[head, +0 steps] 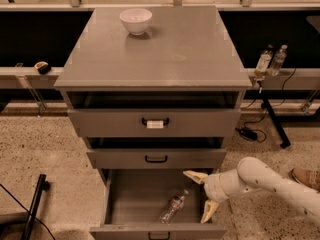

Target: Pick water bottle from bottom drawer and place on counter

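Observation:
The water bottle (173, 207), small and clear with a dark label band, lies on its side on the floor of the pulled-out bottom drawer (116, 202). My gripper (200, 195) is open, its two pale fingers spread wide, at the drawer's right side, a little to the right of the bottle and not touching it. The white arm reaches in from the lower right. The grey counter (170, 44) tops the cabinet above.
A white bowl (136, 20) stands at the back left of the counter. The top drawer (155, 122) has a white tag on its handle; the middle drawer (156, 158) is shallow. Two clear bottles (270, 60) stand on a ledge at right. A shoe (306, 177) is at right.

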Controlling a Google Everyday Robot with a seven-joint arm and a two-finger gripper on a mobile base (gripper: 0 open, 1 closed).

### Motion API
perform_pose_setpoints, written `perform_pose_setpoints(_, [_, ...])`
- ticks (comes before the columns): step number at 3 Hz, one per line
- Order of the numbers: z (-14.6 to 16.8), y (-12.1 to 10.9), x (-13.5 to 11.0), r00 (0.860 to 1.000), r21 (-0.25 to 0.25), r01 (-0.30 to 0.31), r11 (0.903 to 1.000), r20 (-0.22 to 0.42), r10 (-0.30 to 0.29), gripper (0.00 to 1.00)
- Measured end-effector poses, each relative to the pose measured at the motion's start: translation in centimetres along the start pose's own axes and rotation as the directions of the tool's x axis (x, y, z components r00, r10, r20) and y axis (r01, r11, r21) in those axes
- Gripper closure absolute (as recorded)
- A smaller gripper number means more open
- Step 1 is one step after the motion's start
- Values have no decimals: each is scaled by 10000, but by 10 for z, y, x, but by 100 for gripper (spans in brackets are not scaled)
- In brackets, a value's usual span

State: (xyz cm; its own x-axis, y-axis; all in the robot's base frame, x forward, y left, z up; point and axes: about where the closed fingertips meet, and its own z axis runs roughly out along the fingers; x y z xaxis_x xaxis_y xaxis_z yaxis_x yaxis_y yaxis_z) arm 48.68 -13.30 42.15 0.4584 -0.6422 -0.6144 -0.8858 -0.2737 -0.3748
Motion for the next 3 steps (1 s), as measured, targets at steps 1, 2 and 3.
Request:
perform_pose_setpoints(1, [31, -2, 21, 9853, 294, 1572, 9871, -721, -1547, 0])
perform_pose_setpoints(2, [31, -2, 21, 9852, 303, 1576, 9870, -730, -1551, 0])
perform_pose_setpoints(3, [53, -11, 36, 9815, 198, 1579, 9873, -1126, -1547, 0])
